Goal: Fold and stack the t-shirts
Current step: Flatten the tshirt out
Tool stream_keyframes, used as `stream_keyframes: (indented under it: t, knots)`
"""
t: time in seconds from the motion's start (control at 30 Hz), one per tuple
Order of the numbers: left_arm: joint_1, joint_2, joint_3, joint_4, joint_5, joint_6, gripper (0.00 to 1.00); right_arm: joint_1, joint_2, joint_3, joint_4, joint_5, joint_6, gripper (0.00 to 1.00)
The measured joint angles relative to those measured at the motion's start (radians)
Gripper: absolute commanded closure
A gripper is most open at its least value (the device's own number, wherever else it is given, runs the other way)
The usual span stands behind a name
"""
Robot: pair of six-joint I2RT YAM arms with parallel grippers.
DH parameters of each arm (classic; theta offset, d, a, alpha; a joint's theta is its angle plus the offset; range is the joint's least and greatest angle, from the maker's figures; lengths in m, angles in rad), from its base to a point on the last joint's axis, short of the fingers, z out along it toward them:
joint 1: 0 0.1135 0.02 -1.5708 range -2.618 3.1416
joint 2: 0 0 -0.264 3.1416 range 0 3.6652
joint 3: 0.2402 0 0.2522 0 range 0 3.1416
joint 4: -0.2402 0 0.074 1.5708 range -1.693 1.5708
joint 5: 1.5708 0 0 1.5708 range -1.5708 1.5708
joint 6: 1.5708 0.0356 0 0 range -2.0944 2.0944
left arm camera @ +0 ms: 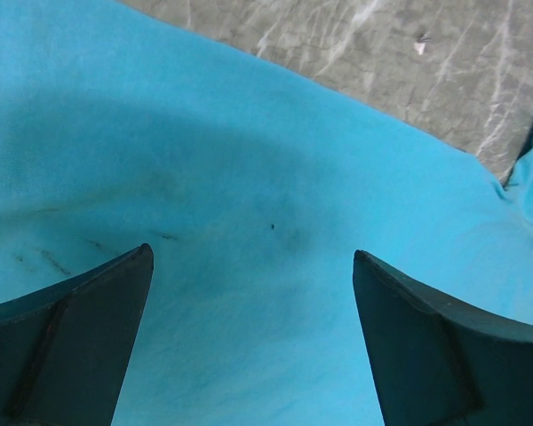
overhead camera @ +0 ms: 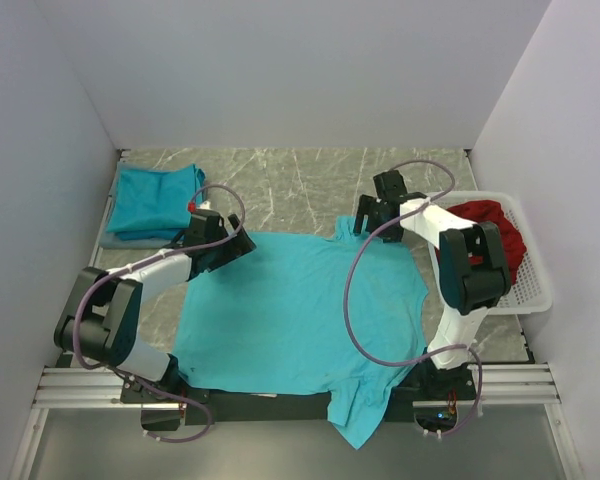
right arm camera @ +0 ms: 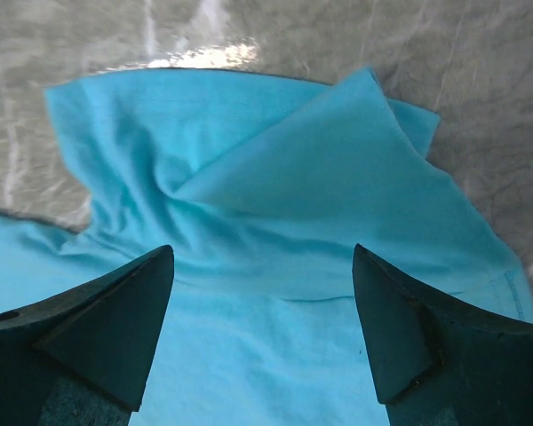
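Two hands of ours hang parted and empty over the far edge of the turquoise t-shirt (overhead camera: 290,310) spread on the worktop (overhead camera: 300,185), left hand (left arm camera: 251,266) at one corner, right hand (right arm camera: 262,257) above a folded-over sleeve (right arm camera: 320,177), which we fear could be pinched doubled, skewing the fold.

2 black-and-white arms (overhead camera: 466,262), looping purple cables (overhead camera: 348,292), dark wedge-shaped fingers (left arm camera: 67,355)
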Motion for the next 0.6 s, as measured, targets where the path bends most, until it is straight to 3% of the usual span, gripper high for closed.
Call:
stream_keyframes:
  t: [0.13,0.23,0.6]
  knots:
    - [0.0,0.037,0.0,0.014,0.011,-0.007,0.01,0.0,0.066,0.023,-0.027,0.006,0.0,0.12]
    - [0.0,0.055,0.006,0.027,0.019,-0.006,0.01,0.0,0.116,0.089,-0.069,0.017,-0.002,0.19]
    - [0.0,0.171,0.111,0.056,0.05,-0.007,0.01,-0.029,0.271,0.328,-0.232,0.039,-0.011,0.17]
